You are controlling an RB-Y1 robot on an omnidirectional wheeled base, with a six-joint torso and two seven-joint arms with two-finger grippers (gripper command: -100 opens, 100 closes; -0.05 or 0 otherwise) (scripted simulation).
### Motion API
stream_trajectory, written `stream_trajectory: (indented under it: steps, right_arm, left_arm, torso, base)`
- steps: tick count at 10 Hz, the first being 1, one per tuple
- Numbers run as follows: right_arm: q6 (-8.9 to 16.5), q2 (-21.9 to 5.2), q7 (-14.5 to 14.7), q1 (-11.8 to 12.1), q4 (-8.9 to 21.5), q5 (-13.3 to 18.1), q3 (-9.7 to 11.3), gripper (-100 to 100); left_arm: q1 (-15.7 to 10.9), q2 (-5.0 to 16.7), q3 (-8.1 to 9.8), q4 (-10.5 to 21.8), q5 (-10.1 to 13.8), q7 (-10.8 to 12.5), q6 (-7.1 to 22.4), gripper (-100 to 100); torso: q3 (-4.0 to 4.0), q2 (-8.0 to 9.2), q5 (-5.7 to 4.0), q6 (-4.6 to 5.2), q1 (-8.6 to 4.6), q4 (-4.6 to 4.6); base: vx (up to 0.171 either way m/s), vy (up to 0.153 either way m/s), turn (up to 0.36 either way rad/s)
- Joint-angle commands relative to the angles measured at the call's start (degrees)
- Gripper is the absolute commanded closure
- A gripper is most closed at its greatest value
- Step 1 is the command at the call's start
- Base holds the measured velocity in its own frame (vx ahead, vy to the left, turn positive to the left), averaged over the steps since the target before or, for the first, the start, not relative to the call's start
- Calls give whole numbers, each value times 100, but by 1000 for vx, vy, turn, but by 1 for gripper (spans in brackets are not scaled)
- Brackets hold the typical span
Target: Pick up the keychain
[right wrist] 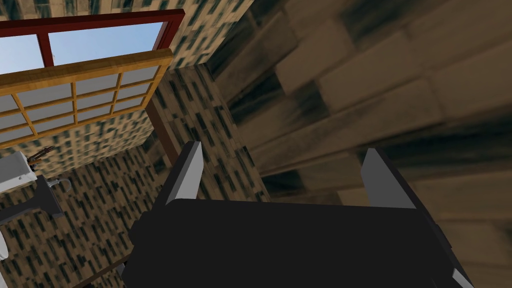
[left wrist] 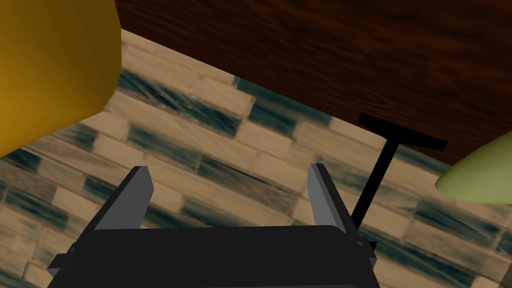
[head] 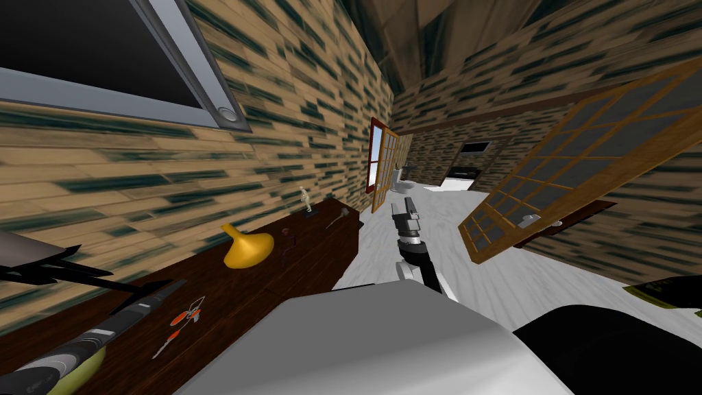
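Check the left gripper (left wrist: 229, 175) first: 2 fingers spread apart, nothing between them, aimed across the dark wooden table (head: 301, 267) toward the brick wall (left wrist: 210, 150). Note a yellow vessel (left wrist: 50, 70) off 1 finger and a pale green object (left wrist: 480, 175) with a black stand (left wrist: 380, 165) off the other.

Locate the left forearm (head: 103, 329) in the lower left of the head frame, slanting up and right. Find the keychain (head: 184, 321), apparently the orange-and-white piece with a wire loop, flat on the table just right of and below the forearm's dark tip. Read its long axis as lower left to upper right, roughly parallel to the forearm. Expect to need a turn downward and back from the wall before any closing.

Check the right gripper (right wrist: 282, 160): fingers likewise apart, empty, raised at head-frame centre over the white floor (head: 535, 288), well apart from the keychain. Treat the left arm as the nearer of the 2.
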Motion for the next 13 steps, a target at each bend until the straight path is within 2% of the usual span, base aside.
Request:
stream_trajectory:
  steps: [1,8,10,13]
  right_arm:
    - [0,0,0,0,0,0,0,0]
    - [0,0,0,0,0,0,0,0]
    - [0,0,0,0,0,0,0,0]
    - [0,0,0,0,0,0,0,0]
  left_arm:
    - [22,-11,25,-39,-9,-14,33,-100]
    - [22,-11,25,-39,-9,-14,33,-100]
    - [-62,134,167,-10,-123,8,265,-100]
    - [-62,134,167,-10,-123,8,265,-100]
  torso:
    - [0,0,0,0,0,0]
    - [1,2,0,0,1,0]
    - [2,3,0,1,4,1]
    - [2,4,1,-2,4,1]
  base:
    - [-5,5,16]
    - [1,-1,-2]
    - [5,-6,-18]
    - [3,-3,-11]
